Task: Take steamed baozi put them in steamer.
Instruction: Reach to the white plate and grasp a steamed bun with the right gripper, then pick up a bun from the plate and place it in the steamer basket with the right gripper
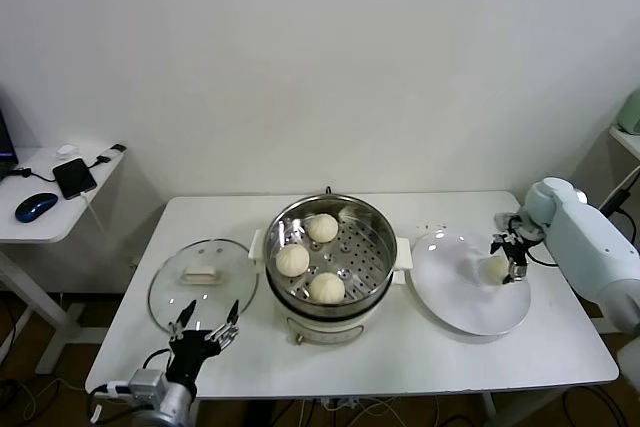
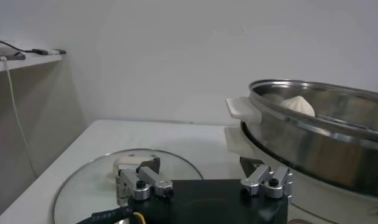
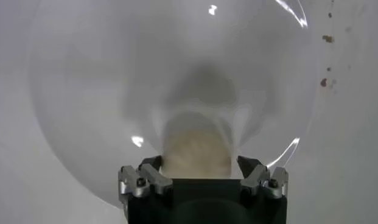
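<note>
Three buns already sit on the holed tray of the steamer (image 1: 328,257): one toward the back (image 1: 322,228), one on the robot's left side (image 1: 292,260) and one at the front (image 1: 327,288); from the left wrist camera you can see the top of one bun (image 2: 298,105) rising above the shiny rim of the pot (image 2: 316,131). The fourth bun (image 1: 496,268) lies on the white plate (image 1: 455,307), which stands just beside the steamer on the robot's right, and your right gripper (image 1: 508,253) is down over it. Its fingers stand apart on either side of the bun (image 3: 196,154), one to each side in the right wrist view, with the bun resting on the plate (image 3: 85,91) between them; you cannot tell from these views whether the pads touch the dough or only flank it. The right arm reaches in from the far right edge of the table (image 1: 420,362). On the other side of the steamer the glass lid (image 1: 203,282) lies flat on the table, and your left gripper (image 1: 205,332) is held well above the near edge just in front of it, fingers spread wide and holding nothing. In the left wrist view the lid (image 2: 85,189) lies right ahead of those open fingers (image 2: 143,181). A small side table with a phone (image 1: 74,177) and a mouse (image 1: 35,207) stands well apart on the left.
</note>
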`<state>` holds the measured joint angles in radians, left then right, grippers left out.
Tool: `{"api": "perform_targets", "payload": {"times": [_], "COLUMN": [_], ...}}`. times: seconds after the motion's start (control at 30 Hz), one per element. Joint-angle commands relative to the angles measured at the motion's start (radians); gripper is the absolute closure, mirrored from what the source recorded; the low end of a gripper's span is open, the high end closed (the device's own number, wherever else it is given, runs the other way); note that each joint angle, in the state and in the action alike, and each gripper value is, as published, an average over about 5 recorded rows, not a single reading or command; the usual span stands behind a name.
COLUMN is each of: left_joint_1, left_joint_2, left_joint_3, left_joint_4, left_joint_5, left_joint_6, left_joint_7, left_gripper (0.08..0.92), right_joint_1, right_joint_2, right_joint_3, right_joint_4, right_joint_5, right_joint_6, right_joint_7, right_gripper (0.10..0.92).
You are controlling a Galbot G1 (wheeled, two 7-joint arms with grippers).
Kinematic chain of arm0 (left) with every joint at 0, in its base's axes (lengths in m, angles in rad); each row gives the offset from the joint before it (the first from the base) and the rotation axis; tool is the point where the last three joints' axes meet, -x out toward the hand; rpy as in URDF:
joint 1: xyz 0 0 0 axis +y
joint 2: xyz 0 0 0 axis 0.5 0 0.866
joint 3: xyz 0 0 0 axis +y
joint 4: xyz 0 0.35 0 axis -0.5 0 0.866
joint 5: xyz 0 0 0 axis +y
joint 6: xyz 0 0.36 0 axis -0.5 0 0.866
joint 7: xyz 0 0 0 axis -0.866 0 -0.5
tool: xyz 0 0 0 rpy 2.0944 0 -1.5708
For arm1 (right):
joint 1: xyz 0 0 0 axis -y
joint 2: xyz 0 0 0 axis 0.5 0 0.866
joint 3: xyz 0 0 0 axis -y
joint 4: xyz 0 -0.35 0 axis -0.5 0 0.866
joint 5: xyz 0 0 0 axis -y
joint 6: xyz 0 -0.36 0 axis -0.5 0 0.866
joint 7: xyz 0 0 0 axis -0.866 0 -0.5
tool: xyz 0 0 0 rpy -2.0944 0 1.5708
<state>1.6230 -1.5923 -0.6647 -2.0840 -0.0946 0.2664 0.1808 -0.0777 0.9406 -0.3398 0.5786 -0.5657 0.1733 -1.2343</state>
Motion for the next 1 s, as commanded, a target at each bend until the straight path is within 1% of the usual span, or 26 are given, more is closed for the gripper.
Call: {"api": "perform_targets", "payload": {"times": [0.03, 0.1, 0.17, 0.4, 0.53, 0.63, 0.77, 1.0], "left_joint_1": [0.000, 0.000, -0.002, -0.004, -0.005, -0.007, -0.011, -0.028], "left_joint_2": [0.000, 0.000, 0.000, -0.001, -0.001, -0.001, -0.002, 0.000], "left_joint_3": [-0.001, -0.002, -0.001, 0.004, 0.008, 0.011, 0.011, 0.011], "left_joint_4": [0.001, 0.000, 0.000, 0.004, 0.004, 0.002, -0.004, -0.015], "left_joint_5": [0.000, 0.000, 0.000, 0.002, 0.008, 0.009, 0.009, 0.021], "left_joint_6": [-0.001, 0.000, 0.000, -0.001, -0.004, -0.006, -0.009, -0.014], "left_joint_7": [0.000, 0.000, 0.000, 0.000, -0.001, -0.002, -0.004, -0.008], "left_gripper": [0.177, 0.177, 0.177, 0.177, 0.177, 0.177, 0.177, 0.177], "right_joint_1": [-0.002, -0.002, -0.001, 0.000, 0.014, 0.038, 0.110, 0.407], "right_joint_2": [0.004, 0.003, 0.001, -0.012, -0.039, -0.071, -0.124, -0.181], "right_joint_3": [0.003, 0.004, 0.005, 0.005, -0.033, -0.091, -0.204, -0.551], "right_joint_4": [-0.005, -0.003, 0.000, 0.022, 0.079, 0.151, 0.271, 0.490], "right_joint_5": [-0.006, -0.006, -0.006, 0.002, 0.059, 0.131, 0.256, 0.583], "right_joint_6": [0.000, 0.000, -0.001, -0.012, -0.040, -0.078, -0.174, -0.378], "right_joint_7": [0.007, 0.003, -0.001, -0.013, -0.037, -0.058, -0.097, -0.120], "right_gripper": [0.206, 0.220, 0.260, 0.458, 0.576, 0.629, 0.642, 0.637]}}
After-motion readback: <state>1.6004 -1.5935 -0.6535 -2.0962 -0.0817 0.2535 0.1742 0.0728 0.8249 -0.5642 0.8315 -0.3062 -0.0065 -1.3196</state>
